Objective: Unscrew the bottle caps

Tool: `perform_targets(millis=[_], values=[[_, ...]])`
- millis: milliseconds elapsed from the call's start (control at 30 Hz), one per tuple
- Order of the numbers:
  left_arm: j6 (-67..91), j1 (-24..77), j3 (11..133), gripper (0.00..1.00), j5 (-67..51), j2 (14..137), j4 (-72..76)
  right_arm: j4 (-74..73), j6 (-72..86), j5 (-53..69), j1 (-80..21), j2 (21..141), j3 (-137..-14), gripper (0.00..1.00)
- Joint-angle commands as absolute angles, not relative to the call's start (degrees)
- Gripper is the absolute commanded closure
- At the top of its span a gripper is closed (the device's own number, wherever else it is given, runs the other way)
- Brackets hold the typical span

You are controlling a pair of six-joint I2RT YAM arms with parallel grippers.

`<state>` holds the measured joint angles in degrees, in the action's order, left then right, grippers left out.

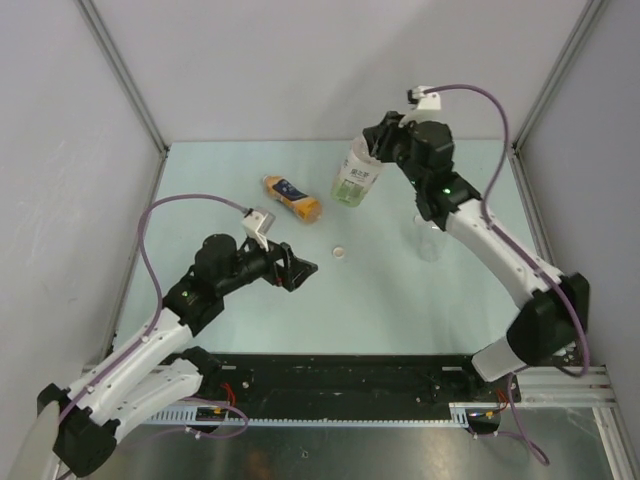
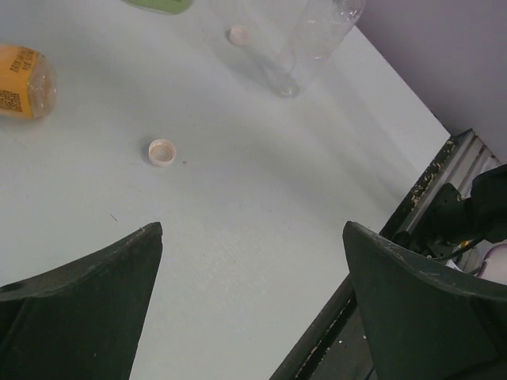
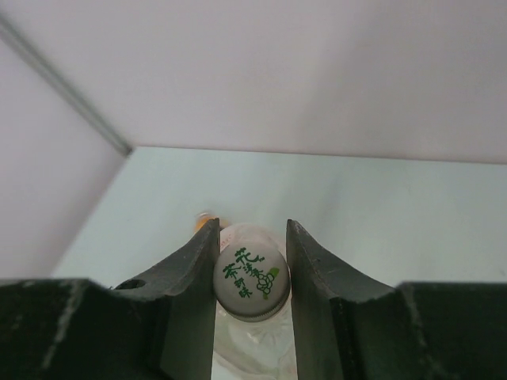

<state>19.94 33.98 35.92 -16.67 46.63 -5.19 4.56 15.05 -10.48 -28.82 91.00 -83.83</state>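
Cap in work: the white cap [image 3: 251, 283] with green print sits on the neck of the green-label bottle [image 1: 354, 180], at the far side of the table [image 1: 380, 310].
Right claw [image 3: 252, 253]: clenched on the white cap from two sides, probably to twist it off.
Loose caps: a pale cap [image 2: 162, 152] lies hollow side up, and a second cap [image 2: 238, 34] lies near the clear bottle [image 2: 309, 36]. Both seem already off.
Left claw [image 1: 297, 266]: spread wide and empty, high over the table, likely waiting.
Orange bottle [image 1: 291, 197]: lies on its side.
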Motion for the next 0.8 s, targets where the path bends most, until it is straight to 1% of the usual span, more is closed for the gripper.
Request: perform_targets(millis=[0,167,433,667,767], values=[[21.55,33.6,35.41,0.0,-16.53,43.63,-4.24,1.3,23.02,5.14,-26.18,80.8,-78.16,1.0],[21.65,33.65,35.4,0.01,-20.27,41.0,-4.3,0.3,24.74,22.13,-22.46,71.63,-70.54,1.0],[19.02,33.62,36.03,0.01,-32.8,37.57,-4.2,-1.74,16.87,47.99,-20.89,61.24,-63.88,1.0],[17.96,33.87,35.95,0.01,-40.15,36.76,-1.36,1.39,12.66,68.04,-20.14,57.8,-59.19,1.0],[19.02,34.03,34.66,0.01,-42.9,36.7,2.92,2.65,12.45,73.28,-20.14,57.72,-58.88,1.0]])
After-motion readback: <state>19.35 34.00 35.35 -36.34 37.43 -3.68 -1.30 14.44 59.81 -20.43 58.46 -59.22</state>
